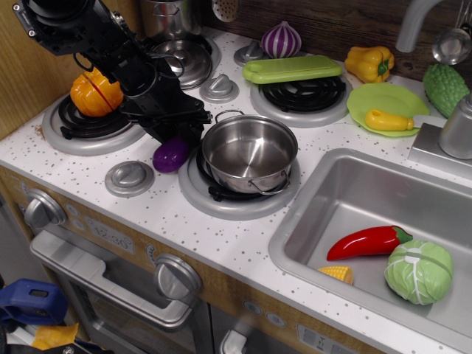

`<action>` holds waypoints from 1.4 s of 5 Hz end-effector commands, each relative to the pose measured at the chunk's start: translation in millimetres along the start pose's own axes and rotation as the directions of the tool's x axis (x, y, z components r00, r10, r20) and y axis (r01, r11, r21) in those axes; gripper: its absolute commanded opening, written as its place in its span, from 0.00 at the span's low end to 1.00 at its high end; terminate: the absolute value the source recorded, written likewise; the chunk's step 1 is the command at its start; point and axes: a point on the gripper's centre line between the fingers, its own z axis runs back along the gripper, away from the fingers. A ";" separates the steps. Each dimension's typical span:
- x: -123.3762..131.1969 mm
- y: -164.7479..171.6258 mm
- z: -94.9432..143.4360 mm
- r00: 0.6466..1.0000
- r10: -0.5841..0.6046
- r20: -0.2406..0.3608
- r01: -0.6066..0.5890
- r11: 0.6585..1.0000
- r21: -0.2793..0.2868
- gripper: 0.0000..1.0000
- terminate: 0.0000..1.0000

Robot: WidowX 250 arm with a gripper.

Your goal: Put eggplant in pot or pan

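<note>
The dark-purple eggplant [170, 155] lies on the white counter just left of the shallow steel pot [249, 153], which stands empty on the front middle burner. My black gripper [181, 135] is low over the eggplant's far end and hides its stem cap. Its dark fingers [196, 133] stand on either side of that end. I cannot tell whether they press on the eggplant. The eggplant still rests on the counter, close to the pot's left wall and its wire handle [228, 114].
An orange squash [94, 92] sits on the left burner behind the arm. A grey stove knob lies in front of the eggplant. A green lid [291, 68], an onion [281, 38] and a tall pot [171, 18] stand behind. The sink [354, 192] on the right holds toy vegetables.
</note>
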 end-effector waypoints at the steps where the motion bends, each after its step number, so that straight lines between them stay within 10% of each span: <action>1: 5.5 3.4 15.0 0.999 0.003 -0.050 0.000 0.998 0.060 0.00 0.00; 3: 29.5 -10.2 62.2 0.992 -0.028 -0.122 0.044 0.990 0.136 0.00 0.00; 6: 37.5 -80.6 84.7 0.997 0.052 -0.049 -0.044 0.987 0.154 0.00 0.00; 7: 30.7 -93.3 71.4 0.996 0.070 -0.047 -0.063 0.990 0.124 1.00 0.00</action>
